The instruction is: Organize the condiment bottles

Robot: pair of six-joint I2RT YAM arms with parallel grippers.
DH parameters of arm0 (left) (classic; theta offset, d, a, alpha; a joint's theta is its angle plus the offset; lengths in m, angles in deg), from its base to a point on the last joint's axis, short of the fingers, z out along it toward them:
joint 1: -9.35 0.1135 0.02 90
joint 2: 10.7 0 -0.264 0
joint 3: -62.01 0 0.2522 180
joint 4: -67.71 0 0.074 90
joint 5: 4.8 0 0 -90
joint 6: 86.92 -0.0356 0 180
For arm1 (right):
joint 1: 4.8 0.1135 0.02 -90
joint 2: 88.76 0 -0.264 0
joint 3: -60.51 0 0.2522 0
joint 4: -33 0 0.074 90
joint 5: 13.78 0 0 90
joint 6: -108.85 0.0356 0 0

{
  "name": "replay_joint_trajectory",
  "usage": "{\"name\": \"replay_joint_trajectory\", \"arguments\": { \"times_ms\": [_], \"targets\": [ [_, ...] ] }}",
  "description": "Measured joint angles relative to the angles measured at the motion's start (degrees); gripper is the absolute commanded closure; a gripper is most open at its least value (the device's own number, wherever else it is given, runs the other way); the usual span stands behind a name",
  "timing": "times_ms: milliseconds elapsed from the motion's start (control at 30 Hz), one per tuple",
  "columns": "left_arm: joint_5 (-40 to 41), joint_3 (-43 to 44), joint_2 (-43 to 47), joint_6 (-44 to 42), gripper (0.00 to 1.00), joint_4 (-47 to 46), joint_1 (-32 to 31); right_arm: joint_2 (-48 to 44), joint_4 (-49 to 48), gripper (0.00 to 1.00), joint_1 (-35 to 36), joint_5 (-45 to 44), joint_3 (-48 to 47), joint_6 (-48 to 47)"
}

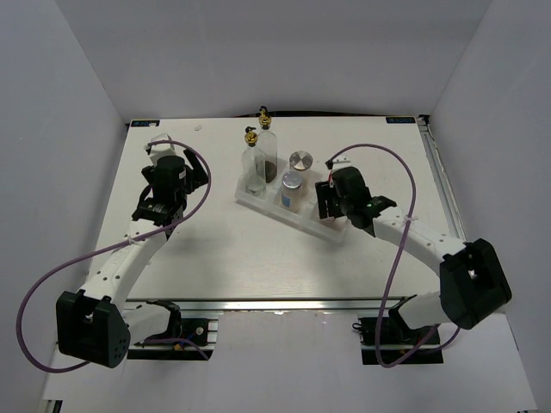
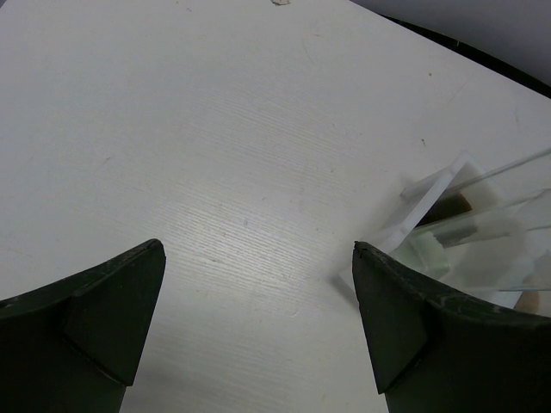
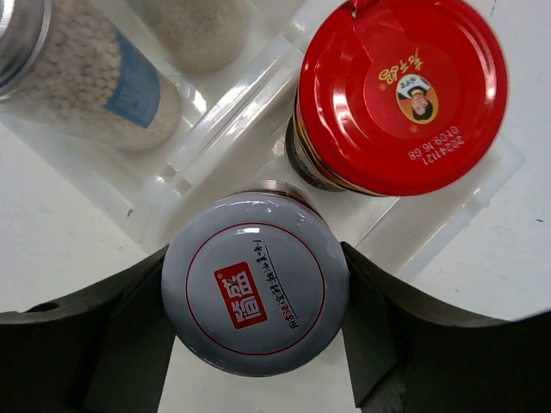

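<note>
RIGHT ARM AT THE TRAY: My right gripper (image 3: 255,331) held the white-lidded jar (image 3: 256,294) upright, its fingers (image 3: 129,340) pressed to either side below the lid, at the near edge of the end compartment of the tray (image 3: 219,129). The red-lidded jar (image 3: 400,86) stood close beside it, on the far side from my wrist, and two silver-capped shakers (image 3: 82,73) filled the next compartment. I could not tell whether the jar's base had reached the tray floor. I judged the release would turn on that narrow gap to the red lid. My left gripper (image 2: 258,288) hung wide open and empty over the table (image 2: 215,129), the tray's end just off to its right.
</note>
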Motion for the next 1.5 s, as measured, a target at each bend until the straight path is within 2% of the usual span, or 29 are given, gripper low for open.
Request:
{"name": "replay_joint_trajectory", "arguments": {
  "times_ms": [100,300,333,533,567,867,1067,1200,1267,1433,1500],
  "targets": [
    [0.0,0.0,0.0,0.0,0.02,0.0,0.0,3.0,-1.5,0.79,0.0,-0.5,0.2,1.4],
    [0.0,0.0,0.0,0.0,0.02,0.0,0.0,5.7,-2.7,0.47,0.1,-0.9,0.9,3.7],
    [0.0,0.0,0.0,0.0,0.02,0.0,0.0,5.7,-2.8,0.38,0.1,-0.9,1.1,4.1],
    [0.0,-0.9,0.7,0.0,0.02,-0.2,0.0,6.8,-4.2,0.22,0.2,-1.9,1.3,5.7],
    [0.0,-0.9,0.8,0.0,0.02,-0.1,0.0,7.1,-4.2,0.11,0.2,-2.2,1.3,6.0],
    [0.0,-1.8,3.9,0.0,0.02,-0.4,0.0,3.3,-1.7,0.11,0.4,-5.8,0.6,8.1],
    [0.9,-1.8,4.1,0.0,0.02,-0.5,0.0,-9.6,1.4,0.1,0.5,-9.5,-1.1,8.1],
    [2.6,-1.8,4.1,-0.4,0.02,-0.9,0.0,-17.4,2.5,0.11,-0.1,-15.9,-2.4,7.4],
    [3.8,-1.8,4.1,-0.4,0.02,-0.9,0.1,-19.1,3.9,0.1,-2.8,-18.7,-2.9,7.6],
    [5.2,-1.9,4.0,-0.4,0.02,-1.7,2.3,-19.9,6.1,0.11,-16.8,-19.8,-1.8,9.3],
    [5.2,-2.3,3.8,-0.3,0.02,-2.7,4.0,-21.2,6.0,0.11,-20.4,-20.6,0.5,10.4]
  ]
}}
